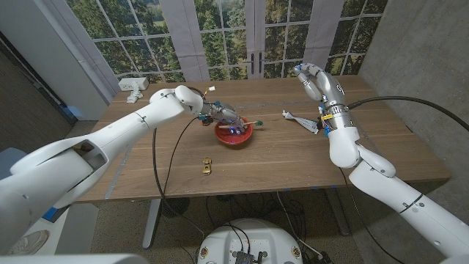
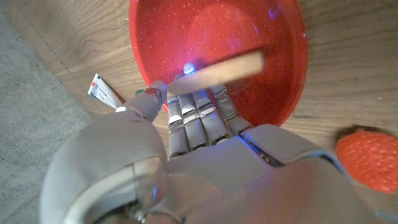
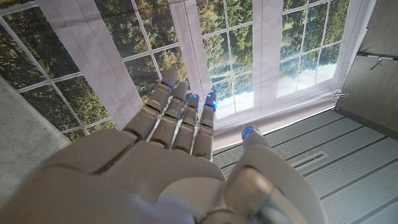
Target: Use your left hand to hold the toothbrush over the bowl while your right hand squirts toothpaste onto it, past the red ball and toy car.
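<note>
One hand is set: the left hand (image 1: 217, 114) pinches the toothbrush (image 1: 245, 122) over the bowl (image 1: 233, 135), so the spread, empty right hand (image 1: 316, 81) should lower squarely onto the toothpaste (image 1: 300, 120).

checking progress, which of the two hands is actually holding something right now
The left hand: its fingers hold the toothbrush over the red bowl. The right hand is raised above the table, fingers apart and empty, with the toothpaste tube lying below it.

Toy car (image 1: 207, 166) lies before bowl (image 1: 233, 135); toothpaste (image 1: 300, 121) right.
</note>
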